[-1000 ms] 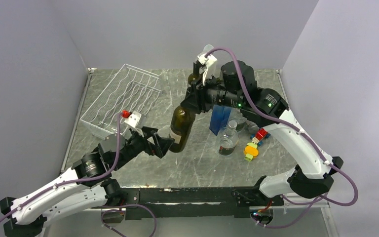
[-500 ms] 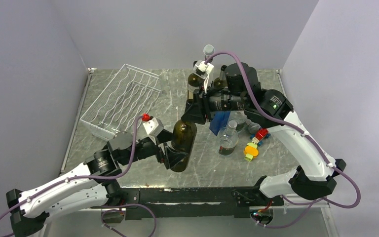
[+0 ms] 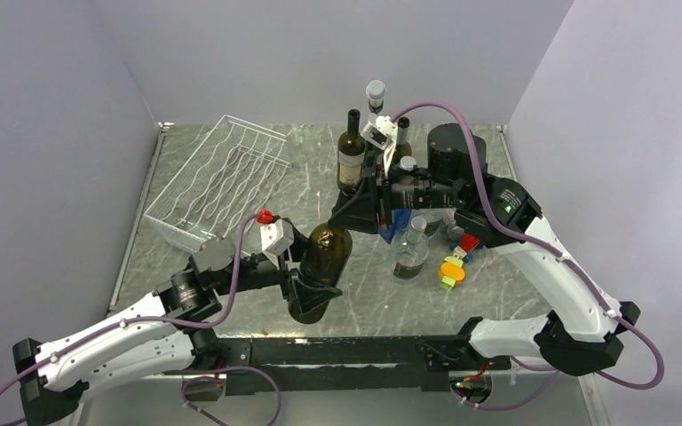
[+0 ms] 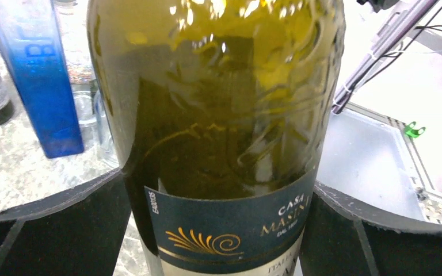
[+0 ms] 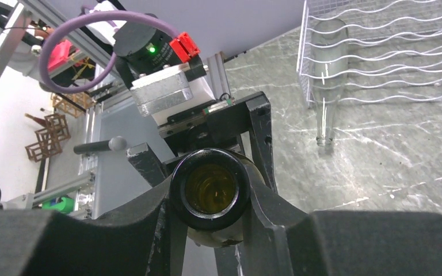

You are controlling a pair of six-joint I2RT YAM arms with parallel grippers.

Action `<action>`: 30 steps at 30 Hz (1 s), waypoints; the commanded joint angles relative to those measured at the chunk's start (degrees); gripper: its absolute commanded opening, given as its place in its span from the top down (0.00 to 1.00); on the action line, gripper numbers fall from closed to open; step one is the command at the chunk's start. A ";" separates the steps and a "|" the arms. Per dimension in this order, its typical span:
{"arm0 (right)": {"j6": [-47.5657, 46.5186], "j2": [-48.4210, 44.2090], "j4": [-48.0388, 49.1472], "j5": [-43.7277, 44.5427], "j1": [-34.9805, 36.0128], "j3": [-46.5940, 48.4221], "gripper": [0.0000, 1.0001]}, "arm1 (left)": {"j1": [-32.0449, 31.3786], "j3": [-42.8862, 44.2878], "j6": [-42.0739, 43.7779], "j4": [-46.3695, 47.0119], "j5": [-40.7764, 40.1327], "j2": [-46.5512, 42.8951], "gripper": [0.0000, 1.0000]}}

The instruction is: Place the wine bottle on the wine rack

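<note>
Wine bottle point(image 3: 321, 266), dark olive-green glass with a navy label lettered in gold, is hanging tilted above the grey marbled table point(image 3: 391, 302). Its uncorked neck is sitting clamped in the right gripper point(image 3: 353, 213). Left gripper point(image 3: 311, 288) is straddling the lower body with jaws spread wide, apparently not squeezing yet. A handover seems to be going on. Next, the left jaws are needing to close firmly on the slick glass before the right one releases. The white wire wine rack point(image 3: 222, 173) is waiting well apart, beyond and left of the left gripper.
</note>
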 commanded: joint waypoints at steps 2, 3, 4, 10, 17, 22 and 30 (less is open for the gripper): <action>6.78 -3.57 15.21 -3.33 0.13 -0.25 1.00 | 0.05 -1.89 -2.32 4.32 5.12 -0.77 0.01; 7.27 -3.69 16.00 -3.38 0.11 -0.67 1.00 | 0.01 -2.20 -2.59 4.78 5.98 -0.96 0.01; 7.73 -3.70 16.89 -3.47 0.13 -1.21 1.00 | 0.02 -2.49 -2.77 5.15 6.95 -1.07 0.01; 9.26 -3.31 17.94 -3.69 0.11 -2.21 1.00 | 0.01 -2.43 -2.48 4.36 9.46 -0.22 0.12; 9.09 -4.32 14.23 0.22 0.11 -3.52 1.00 | 0.05 0.13 1.88 -0.70 2.57 -1.02 0.99; 7.24 -6.13 10.14 6.55 0.11 -6.04 0.44 | 0.07 4.06 8.47 -8.10 -5.58 -1.50 0.99; 4.30 -11.15 6.16 24.76 0.02 -9.06 0.08 | -0.01 8.92 25.86 -17.02 -13.64 2.60 0.99</action>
